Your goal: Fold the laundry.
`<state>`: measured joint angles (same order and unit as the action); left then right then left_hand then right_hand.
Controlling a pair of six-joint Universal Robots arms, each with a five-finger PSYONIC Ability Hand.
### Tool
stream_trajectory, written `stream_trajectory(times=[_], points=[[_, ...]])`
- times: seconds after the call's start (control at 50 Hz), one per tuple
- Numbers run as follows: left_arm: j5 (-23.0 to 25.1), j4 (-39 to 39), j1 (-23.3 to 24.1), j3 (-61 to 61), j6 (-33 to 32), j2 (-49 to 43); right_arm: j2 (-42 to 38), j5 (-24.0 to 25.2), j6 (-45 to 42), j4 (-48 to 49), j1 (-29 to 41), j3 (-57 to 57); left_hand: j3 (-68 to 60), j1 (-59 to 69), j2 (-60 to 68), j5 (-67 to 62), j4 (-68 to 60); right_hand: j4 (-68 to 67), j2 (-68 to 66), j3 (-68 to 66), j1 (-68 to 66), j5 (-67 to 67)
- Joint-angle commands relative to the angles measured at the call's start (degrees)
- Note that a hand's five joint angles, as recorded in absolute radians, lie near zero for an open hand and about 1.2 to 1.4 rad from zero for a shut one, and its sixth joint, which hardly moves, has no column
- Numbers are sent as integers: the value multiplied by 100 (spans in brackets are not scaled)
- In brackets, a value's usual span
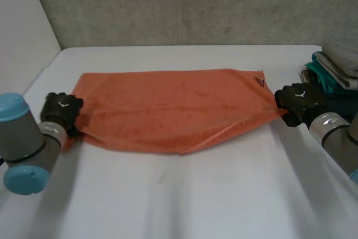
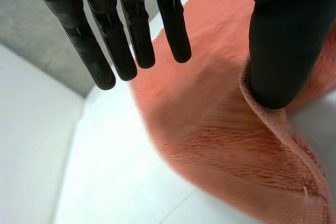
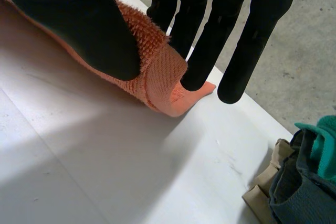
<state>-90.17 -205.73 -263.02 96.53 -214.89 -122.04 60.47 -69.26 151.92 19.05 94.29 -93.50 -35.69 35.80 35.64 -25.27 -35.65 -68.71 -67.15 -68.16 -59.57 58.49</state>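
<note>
While the orange towel [image 1: 168, 110] is lying spread across the middle of the frame on the white table [image 1: 196, 205], the 2 hands are sitting at its opposite ends. At centre left, the left hand [image 1: 61, 110] is resting at the towel's end, its fingers [image 2: 134, 30] straight and parted from the thumb [image 2: 283, 51], whose tip is touching the hem. At centre right, the right hand [image 1: 299, 102] is pinching 1 corner between thumb [image 3: 79, 24] and straight fingers [image 3: 210, 45] (the cloth is rising toward it). At the right edge, folded clothes [image 1: 335, 65] are sitting stacked.
</note>
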Motion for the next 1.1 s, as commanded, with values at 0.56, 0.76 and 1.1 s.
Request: stream_trajectory(times=[0.56, 0.76, 1.1], points=[[2592, 4312, -2157, 2099, -3462, 2756, 880, -27, -3872, -5465, -789, 174, -4431, 4420, 4436, -4473, -4435, -1129, -1285, -1184, -2043, 1151], [2390, 4007, -1324, 615, -3376, 1966, 185, -44, -2651, -4481, -614, 798, -4431, 4420, 4436, -4473, -4435, -1129, -1285, -1184, -2043, 1151], [1442, 1281, 259, -2434, -1257, -327, -394, -737, -832, -1643, -122, 1290, -4431, 4420, 4436, -4473, -4435, -1129, -1285, -1184, -2043, 1151]])
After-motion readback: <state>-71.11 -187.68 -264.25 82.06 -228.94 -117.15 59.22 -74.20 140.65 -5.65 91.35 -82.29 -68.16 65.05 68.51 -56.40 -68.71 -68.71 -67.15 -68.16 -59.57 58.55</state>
